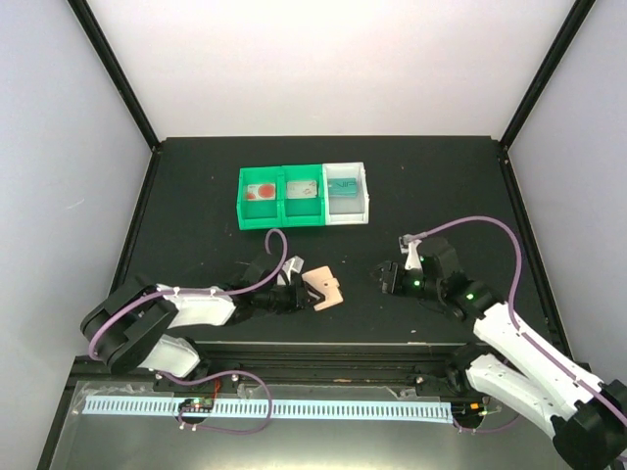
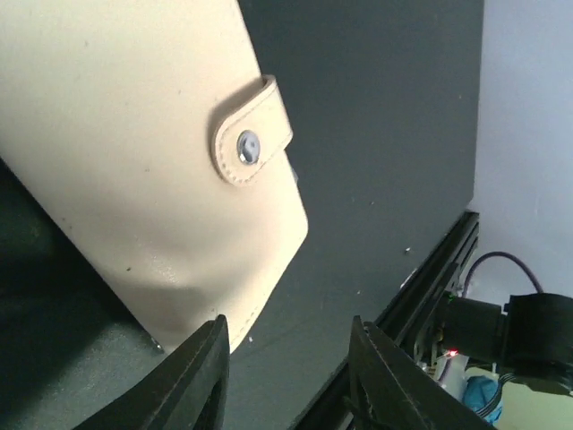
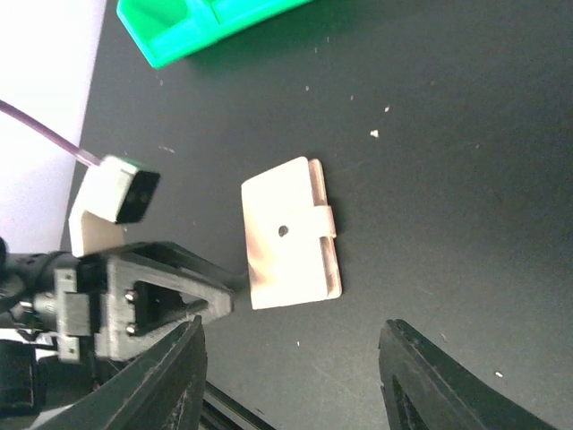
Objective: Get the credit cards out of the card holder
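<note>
Tan card holder [image 2: 134, 161] cropped by left wrist view.

One holder [image 1: 322, 288]. Three cards, all in bins beyond the holder: a red-and-white card [image 1: 261, 191], a grey card [image 1: 304, 189] and a teal card [image 1: 343, 189]. Two bins: a green bin [image 1: 282, 222] with two compartments and a white bin [image 1: 349, 217]. Two grippers: the left gripper [image 1: 299, 297] and the right gripper [image 1: 384, 279], on either side of the holder.

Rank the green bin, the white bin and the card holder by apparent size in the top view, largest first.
1. green bin, two compartments wide.
2. white bin, one compartment.
3. card holder, somewhat smaller than the white bin.
</note>
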Available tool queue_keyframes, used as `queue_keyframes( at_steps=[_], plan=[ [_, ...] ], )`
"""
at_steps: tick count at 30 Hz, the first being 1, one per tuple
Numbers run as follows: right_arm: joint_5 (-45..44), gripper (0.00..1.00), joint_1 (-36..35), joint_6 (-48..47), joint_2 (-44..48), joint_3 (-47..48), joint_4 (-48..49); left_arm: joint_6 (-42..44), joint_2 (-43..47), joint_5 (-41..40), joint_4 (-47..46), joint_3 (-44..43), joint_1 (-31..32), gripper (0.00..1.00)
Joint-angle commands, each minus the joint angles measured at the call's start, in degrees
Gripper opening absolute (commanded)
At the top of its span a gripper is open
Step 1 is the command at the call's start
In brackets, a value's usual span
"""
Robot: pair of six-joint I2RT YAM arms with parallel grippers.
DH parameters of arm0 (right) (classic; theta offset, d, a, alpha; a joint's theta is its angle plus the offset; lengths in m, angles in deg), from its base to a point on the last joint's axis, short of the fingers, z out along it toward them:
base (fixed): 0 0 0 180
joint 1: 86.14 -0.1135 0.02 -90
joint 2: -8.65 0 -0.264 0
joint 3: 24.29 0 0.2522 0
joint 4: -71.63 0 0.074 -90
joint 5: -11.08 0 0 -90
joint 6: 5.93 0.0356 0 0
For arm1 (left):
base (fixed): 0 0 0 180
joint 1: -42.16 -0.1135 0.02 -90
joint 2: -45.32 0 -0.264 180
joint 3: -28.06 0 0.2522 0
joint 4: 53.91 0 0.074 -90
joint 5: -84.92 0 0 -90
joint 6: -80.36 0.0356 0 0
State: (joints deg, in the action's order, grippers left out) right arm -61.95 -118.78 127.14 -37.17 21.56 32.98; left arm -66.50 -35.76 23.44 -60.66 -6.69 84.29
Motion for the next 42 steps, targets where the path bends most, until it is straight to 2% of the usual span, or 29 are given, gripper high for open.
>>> queue_keyframes(
  at_steps=[1,5,10,12,13,14,20,26,34,42],
  plan=[
    [0.4,0.52,-2.4,-2.2,-4.5,1.6,2.9,-1.0,3.5,0.3,-4.4,0.9,-0.3,0.41],
    [0.0,0.50,-4.5,-4.8,-9.0,2.9,4.5,3.6,12.3,-5.5,6.6,-0.2,-1.1,0.50],
    [-2.1,0.43,-6.9,-6.9,-14.6,4.7,7.0,9.4,26.9,-19.2,25.5,-3.5,-1.1,0.64],
    [-3.7,0.39,-8.2,-7.0,-18.1,5.5,8.2,11.6,33.9,-24.3,31.8,-5.1,-1.1,0.88],
    [-3.9,0.39,-8.9,-6.9,-19.8,6.1,8.7,12.5,37.0,-26.5,34.8,-5.8,-1.1,0.97],
    [-4.2,0.39,-9.7,-7.0,-21.6,6.8,9.3,13.6,41.5,-28.6,37.1,-6.4,-1.1,0.99],
    [-9.0,0.36,-14.4,-8.9,-32.3,14.1,7.8,16.6,57.9,-37.0,47.5,-8.4,-1.1,0.99],
    [-13.0,0.32,-17.2,-10.2,-40.2,18.9,6.3,18.0,67.0,-40.9,54.9,-10.2,-1.1,0.99],
    [-13.4,0.30,-20.0,-11.5,-48.5,23.0,6.4,19.3,68.0,-41.2,56.1,-11.2,-1.0,0.99],
    [-21.7,0.31,-22.0,-13.3,-53.6,26.1,2.6,18.5,67.0,-41.9,58.3,-10.6,-1.1,0.99]
  ],
)
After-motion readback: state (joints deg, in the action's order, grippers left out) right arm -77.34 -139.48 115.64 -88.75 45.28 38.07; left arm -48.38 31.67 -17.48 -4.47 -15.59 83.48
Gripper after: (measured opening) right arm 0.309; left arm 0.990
